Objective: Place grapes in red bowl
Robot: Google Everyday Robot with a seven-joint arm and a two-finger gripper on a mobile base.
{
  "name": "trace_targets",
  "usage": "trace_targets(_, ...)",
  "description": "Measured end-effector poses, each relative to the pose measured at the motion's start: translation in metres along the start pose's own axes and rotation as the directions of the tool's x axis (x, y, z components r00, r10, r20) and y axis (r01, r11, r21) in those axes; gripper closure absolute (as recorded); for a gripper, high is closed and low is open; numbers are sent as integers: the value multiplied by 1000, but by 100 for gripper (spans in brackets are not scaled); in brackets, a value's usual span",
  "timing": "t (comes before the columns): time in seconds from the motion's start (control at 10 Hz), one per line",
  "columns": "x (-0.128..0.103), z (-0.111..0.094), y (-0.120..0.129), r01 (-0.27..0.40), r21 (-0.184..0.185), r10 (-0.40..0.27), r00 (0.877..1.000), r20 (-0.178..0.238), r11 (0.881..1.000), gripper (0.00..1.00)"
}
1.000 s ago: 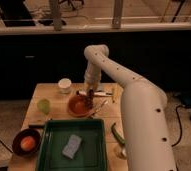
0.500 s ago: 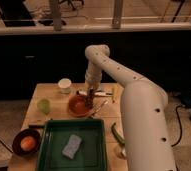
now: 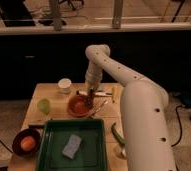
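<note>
The small dark reddish-purple bunch of grapes [image 3: 90,102] appears only as a dark clump at the tip of the gripper [image 3: 91,96]. It should be light, soft and easily bruised, so a gentle pinch across the cluster or its stem would suit it best. It hangs just over the right part of the shallow orange-red bowl [image 3: 76,105]. I cannot tell whether the gripper is clamping it or has let go. The bowl sits mid-table on the wooden table [image 3: 49,92]. A small white cup [image 3: 64,85] stands farther left, and a green tray [image 3: 96,150] lies nearer.
</note>
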Motion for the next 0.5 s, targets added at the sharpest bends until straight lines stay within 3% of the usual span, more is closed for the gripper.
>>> trace_targets(0.5,-2,-1,0,2,5,-2,1000,4,1000,20)
